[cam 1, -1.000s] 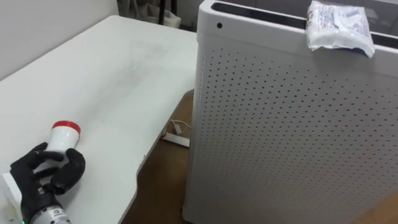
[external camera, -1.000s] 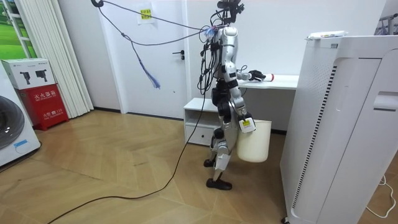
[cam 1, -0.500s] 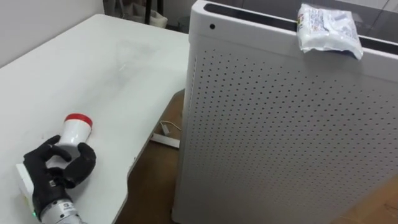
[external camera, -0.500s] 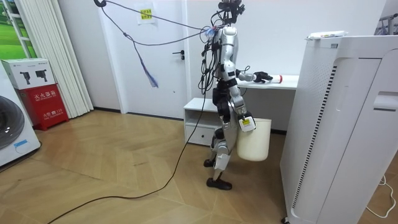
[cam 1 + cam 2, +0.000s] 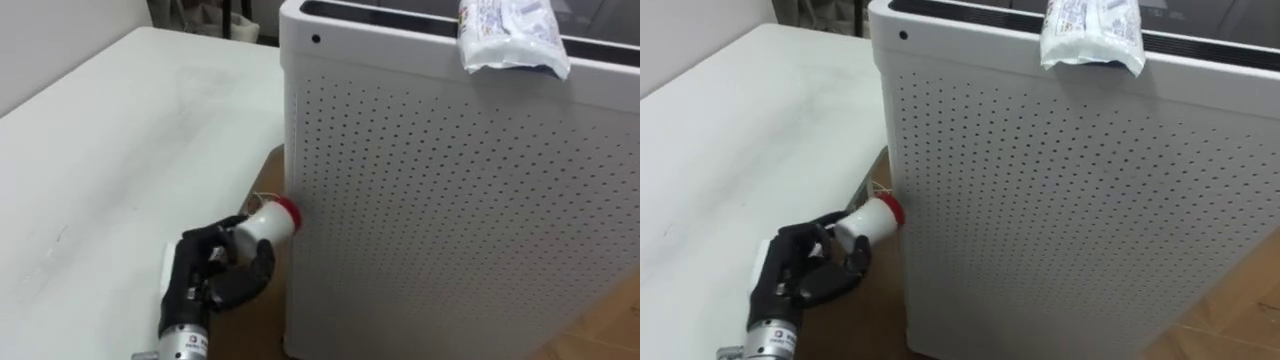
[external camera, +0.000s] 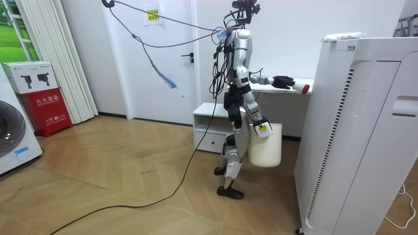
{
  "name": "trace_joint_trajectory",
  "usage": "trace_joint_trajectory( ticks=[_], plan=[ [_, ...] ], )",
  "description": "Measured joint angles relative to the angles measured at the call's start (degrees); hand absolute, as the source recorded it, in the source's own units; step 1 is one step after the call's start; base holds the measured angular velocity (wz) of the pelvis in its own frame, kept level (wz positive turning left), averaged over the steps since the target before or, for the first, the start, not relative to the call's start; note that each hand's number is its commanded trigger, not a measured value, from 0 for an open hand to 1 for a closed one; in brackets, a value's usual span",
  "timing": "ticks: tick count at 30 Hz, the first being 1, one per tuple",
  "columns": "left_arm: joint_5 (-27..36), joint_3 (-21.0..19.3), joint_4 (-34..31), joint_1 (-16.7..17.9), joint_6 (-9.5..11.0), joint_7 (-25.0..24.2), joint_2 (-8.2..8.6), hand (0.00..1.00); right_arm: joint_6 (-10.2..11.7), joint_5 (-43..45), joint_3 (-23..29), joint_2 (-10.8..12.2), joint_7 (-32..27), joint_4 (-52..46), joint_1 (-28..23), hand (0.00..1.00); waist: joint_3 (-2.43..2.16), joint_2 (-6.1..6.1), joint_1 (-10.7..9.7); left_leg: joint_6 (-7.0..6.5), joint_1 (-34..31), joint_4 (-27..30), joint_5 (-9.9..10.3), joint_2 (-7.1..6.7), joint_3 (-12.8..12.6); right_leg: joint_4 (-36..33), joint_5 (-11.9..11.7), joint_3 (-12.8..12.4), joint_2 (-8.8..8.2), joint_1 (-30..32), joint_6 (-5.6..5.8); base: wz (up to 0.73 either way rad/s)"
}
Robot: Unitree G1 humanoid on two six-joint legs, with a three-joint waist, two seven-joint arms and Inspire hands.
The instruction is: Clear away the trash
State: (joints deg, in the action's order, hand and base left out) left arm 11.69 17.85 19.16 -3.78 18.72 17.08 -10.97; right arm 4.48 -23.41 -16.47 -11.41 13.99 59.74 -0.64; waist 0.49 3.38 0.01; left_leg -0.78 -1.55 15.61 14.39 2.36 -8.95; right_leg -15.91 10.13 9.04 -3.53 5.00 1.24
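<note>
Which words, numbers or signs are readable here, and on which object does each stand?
No text reads clearly.
Print on the plastic packet atop the white perforated unit: blurred.
The yellow sign on the door: too small.
Marks on the red box and white box: too small.
The bottle in the left hand: no label shows.

White table (image 5: 120, 150) beside tall perforated white unit (image 5: 450, 200), wood floor (image 6: 117, 176).
</note>
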Motion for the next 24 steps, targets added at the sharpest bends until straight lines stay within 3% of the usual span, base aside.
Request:
trace_joint_trajectory(
  ticks=[6, 11, 16, 18, 24],
  plan=[
    [2.15, 1.72, -3.02, -0.01, -0.65, -9.61, -0.44, 1.0, 0.87, 1.6, 0.17, -0.32, -0.08, 0.33, 2.36, 1.0, 0.31, -0.45, -1.37, -0.03, -0.46, 0.1, -0.01, -0.08, -0.52, -1.05, -0.07, 0.31, -0.24, 1.0, -0.1, -0.05],
    [7.95, 4.04, -4.6, 0.0, -1.48, -16.83, -1.85, 1.0, 1.07, 1.22, 0.29, -2.25, -0.03, 0.28, 2.82, 1.0, 0.74, -2.04, -1.38, -0.04, -0.79, 0.13, -0.02, -0.02, -1.56, -1.71, -0.1, 0.31, -0.34, 2.01, -0.15, -0.11],
    [7.99, 4.9, -4.25, 0.19, -3.37, -22.89, -2.46, 1.0, 1.07, 1.19, 0.8, -3.57, -0.02, 0.34, 2.96, 1.0, 0.79, -2.66, -1.8, -0.04, -0.68, 0.1, -0.02, 0.0, -1.85, -1.83, -0.09, 0.18, -0.33, 2.15, -0.15, -0.01],
    [7.99, 4.88, -3.86, 0.54, -3.45, -24.47, -2.63, 1.0, 1.06, 1.21, 1.78, -3.59, -0.02, 0.25, 3.38, 1.0, 0.82, -2.7, -1.59, -0.05, -1.03, 0.1, -0.03, -0.07, -2.16, -2.53, -0.09, -0.51, -0.37, 3.13, -0.15, -0.17],
    [7.92, 4.89, -0.74, 2.21, -6.15, -28.72, -3.17, 1.0, 1.06, 1.22, 2.69, -3.74, -0.21, 0.13, 5.7, 1.0, 0.7, -2.98, -1.83, -0.28, -3.5, 0.3, -0.17, -0.09, -3.47, -3.78, -0.26, -1.02, -0.5, 6.63, -0.42, -0.12]
  ],
)
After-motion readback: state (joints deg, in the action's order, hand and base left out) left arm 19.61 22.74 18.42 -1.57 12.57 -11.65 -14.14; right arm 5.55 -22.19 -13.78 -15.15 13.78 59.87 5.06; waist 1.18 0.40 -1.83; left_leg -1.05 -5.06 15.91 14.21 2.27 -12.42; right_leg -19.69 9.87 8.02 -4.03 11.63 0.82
